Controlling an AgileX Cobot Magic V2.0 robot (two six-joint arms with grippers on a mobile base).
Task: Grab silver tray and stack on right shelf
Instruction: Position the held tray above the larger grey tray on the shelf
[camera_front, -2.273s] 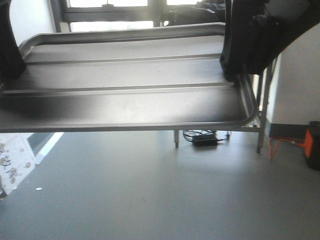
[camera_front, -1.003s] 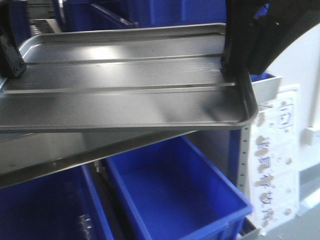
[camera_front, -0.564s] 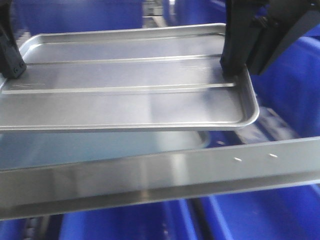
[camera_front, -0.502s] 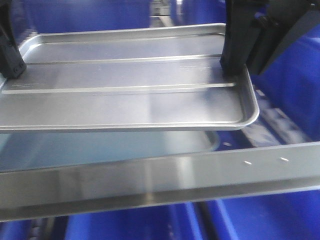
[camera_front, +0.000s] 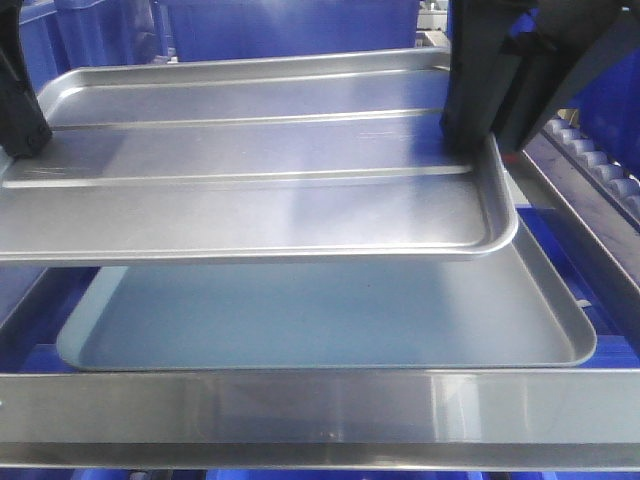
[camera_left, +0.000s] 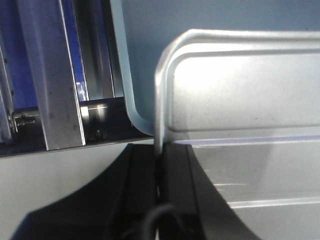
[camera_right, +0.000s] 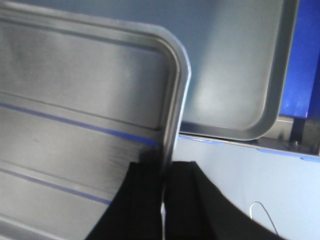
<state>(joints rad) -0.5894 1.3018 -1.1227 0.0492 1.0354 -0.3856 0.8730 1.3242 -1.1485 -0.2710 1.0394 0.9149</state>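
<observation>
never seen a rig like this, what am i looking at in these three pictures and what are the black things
This is a two-armed robot. The wide picture looks forward from its body; the other two come from cameras on its wrists. The black things are its grippers: the left gripper and right gripper each pinch an end rim of a shiny rectangular silver tray with two raised ribs, held in the air. Below it, a larger dull grey smooth tray lies on a steel roller shelf.

— Front view?
— Close above the silver tray (camera_front: 260, 190), facing forward and down; front bar (camera_front: 320, 430) at 6 o'clock.
— Wrists?
— Each hugs one tray corner at 12 o'clock; all three share that tray.
</observation>
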